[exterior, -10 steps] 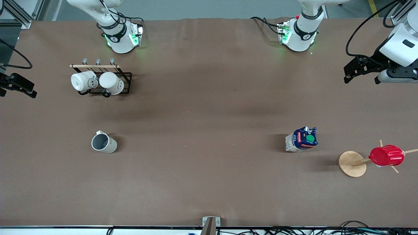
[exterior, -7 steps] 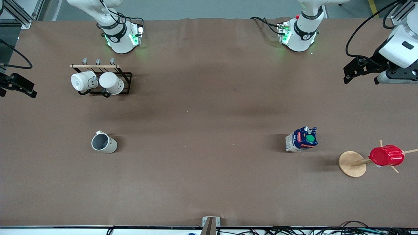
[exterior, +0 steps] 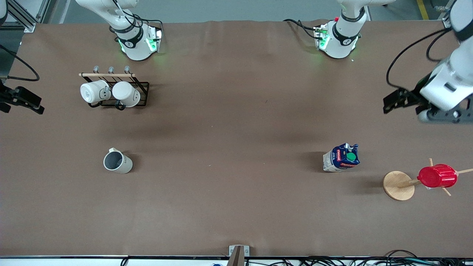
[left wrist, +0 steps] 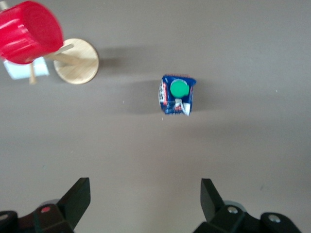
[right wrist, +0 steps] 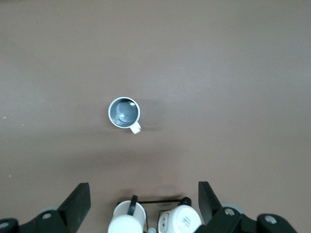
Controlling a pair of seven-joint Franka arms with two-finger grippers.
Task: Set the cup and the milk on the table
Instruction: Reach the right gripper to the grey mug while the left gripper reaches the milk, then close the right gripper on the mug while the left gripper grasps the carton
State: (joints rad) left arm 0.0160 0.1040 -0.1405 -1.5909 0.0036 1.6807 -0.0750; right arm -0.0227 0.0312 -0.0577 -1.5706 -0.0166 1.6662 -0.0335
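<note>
The pale grey cup point(exterior: 117, 162) stands upright on the brown table point(exterior: 229, 122) toward the right arm's end; it also shows in the right wrist view point(right wrist: 124, 112). The milk carton point(exterior: 342, 158) stands upright toward the left arm's end, and in the left wrist view point(left wrist: 177, 94) its green cap faces up. My left gripper point(left wrist: 145, 194) is open and empty, high over the table's left-arm end point(exterior: 439, 117), apart from the milk. My right gripper point(right wrist: 145, 196) is open and empty, high over the right arm's end near the mug rack, mostly out of the front view.
A black wire rack point(exterior: 142, 88) holds two white mugs point(exterior: 94, 92) farther from the front camera than the cup. A red ribbed cup point(exterior: 437, 176) hangs on a wooden peg stand point(exterior: 398, 186) beside the milk, at the left arm's end.
The left arm's hand has moved along the table's end toward the milk and the red cup's stand. The right arm's hand has shifted slightly. The cup and the milk have not moved.
</note>
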